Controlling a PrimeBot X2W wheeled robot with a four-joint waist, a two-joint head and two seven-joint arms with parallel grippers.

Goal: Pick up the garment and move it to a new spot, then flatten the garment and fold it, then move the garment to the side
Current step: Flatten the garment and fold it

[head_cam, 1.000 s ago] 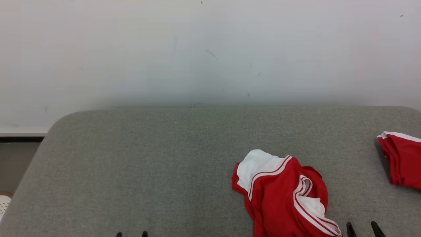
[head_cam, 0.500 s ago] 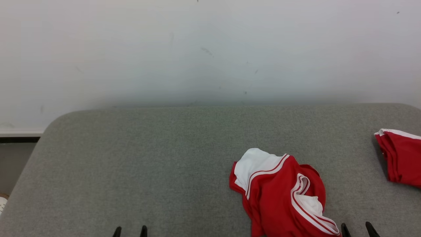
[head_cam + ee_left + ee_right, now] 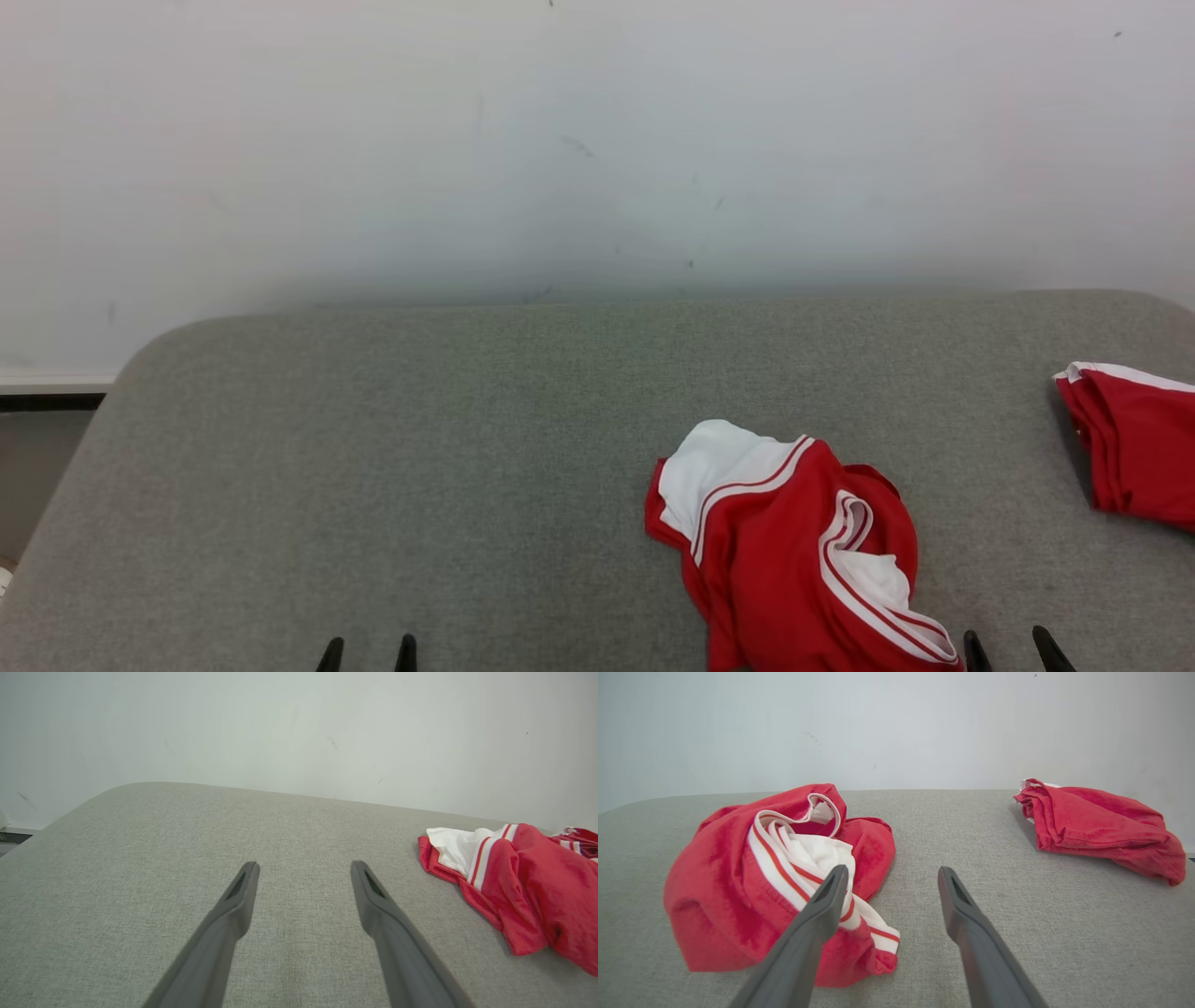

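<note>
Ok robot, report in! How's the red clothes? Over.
Left gripper, right gripper: open, empty. Crumpled red garment on grey cushion, by right gripper. Other red garment off right, not blocking.

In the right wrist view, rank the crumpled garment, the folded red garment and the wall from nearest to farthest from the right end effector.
From the right end effector:
1. crumpled garment, close on its left, by one finger.
2. folded red garment, farther off to the right.
3. wall, straight ahead, behind both.
</note>
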